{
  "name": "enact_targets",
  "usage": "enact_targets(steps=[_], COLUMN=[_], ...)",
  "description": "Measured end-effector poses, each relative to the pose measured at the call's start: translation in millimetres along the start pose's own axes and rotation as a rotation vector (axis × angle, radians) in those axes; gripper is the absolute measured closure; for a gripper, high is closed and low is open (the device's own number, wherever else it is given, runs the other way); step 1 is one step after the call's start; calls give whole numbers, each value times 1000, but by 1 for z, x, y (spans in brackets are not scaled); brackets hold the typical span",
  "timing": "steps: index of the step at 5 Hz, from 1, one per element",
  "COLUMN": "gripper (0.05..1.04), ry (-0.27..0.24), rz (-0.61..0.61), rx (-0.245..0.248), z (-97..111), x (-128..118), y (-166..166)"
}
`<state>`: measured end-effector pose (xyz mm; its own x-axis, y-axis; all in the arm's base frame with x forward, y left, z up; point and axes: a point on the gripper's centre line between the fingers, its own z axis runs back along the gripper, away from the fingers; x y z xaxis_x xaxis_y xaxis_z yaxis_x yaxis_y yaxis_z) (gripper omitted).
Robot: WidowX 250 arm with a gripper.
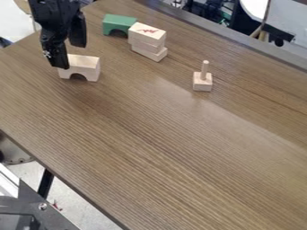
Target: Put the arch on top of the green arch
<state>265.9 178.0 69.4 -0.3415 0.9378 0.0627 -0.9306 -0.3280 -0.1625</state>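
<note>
The black gripper (pixel 70 55) hangs at the upper left with its fingers apart. One fingertip shows in front of the left end of the natural wood arch (pixel 87 66); the other is higher, behind the arch's top. Whether either touches the arch cannot be told. The arch stands upright on the table, its opening facing the camera. Farther back and to the right stands the green arch (pixel 119 22), also upright, its right end partly behind a stack of wooden blocks.
The stack of light wooden blocks (pixel 147 40) stands close to the green arch. Right of it is a small wooden block with an upright peg (pixel 203 81). The brown table (pixel 162 134) has its far edge running along the upper right and its near edge at lower left.
</note>
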Motion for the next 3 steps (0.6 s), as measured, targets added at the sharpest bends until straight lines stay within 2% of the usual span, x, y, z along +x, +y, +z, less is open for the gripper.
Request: enact_targets(steps=[1, 3], gripper=[85, 85], ry=[-1, 28], rz=[22, 70], rx=[-4, 67], z=[-5, -24], x=[5, 3], y=[-6, -4])
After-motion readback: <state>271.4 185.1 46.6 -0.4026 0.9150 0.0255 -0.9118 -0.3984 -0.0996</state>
